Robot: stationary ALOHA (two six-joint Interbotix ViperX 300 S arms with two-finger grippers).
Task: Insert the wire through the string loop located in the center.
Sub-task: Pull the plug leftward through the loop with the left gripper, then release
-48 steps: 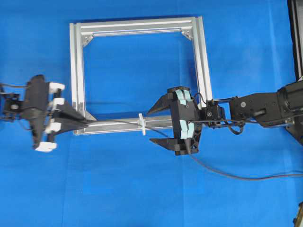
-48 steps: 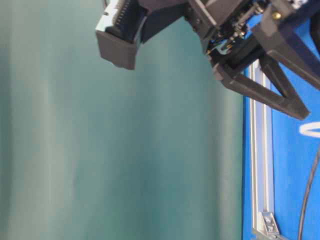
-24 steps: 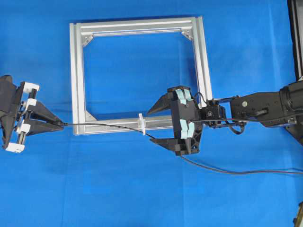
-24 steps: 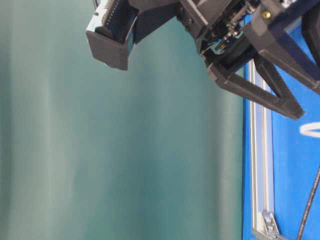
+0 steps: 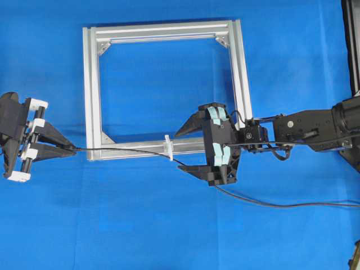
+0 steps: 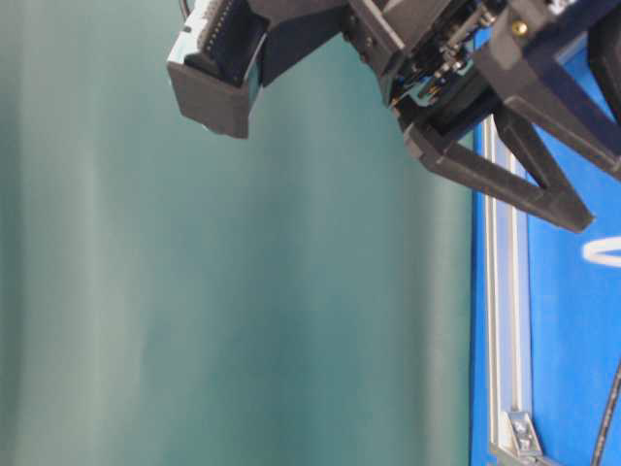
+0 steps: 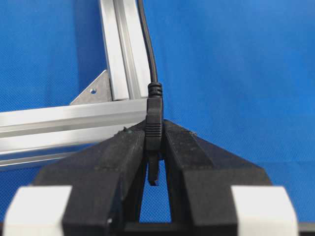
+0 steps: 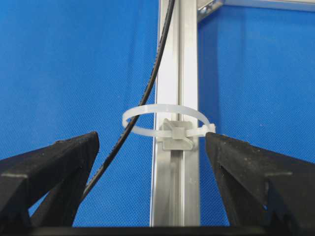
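Wire (image 7: 153, 105) passes through the string loop (image 8: 166, 121), its plug pinched by the left gripper (image 7: 154, 142); right gripper (image 5: 185, 151) spread wide.

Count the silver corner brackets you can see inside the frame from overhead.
3: top-left corner bracket, top-right corner bracket, bottom-left corner bracket. The right gripper covers the frame's bottom-right corner, so a fourth may be hidden.

work surface (image 5: 169, 225): covered edge to edge in bright blue cloth, matte, faint weave visible up close. mild creases only. lighting even and diffuse, soft shadows. table-level view: a plain teal-green backdrop (image 6: 194, 291) fills the left side, hanging in loose vertical folds, slightly out of focus. a dark vertical strip (image 5: 351, 39) runs along the far right edge of the overhead view.
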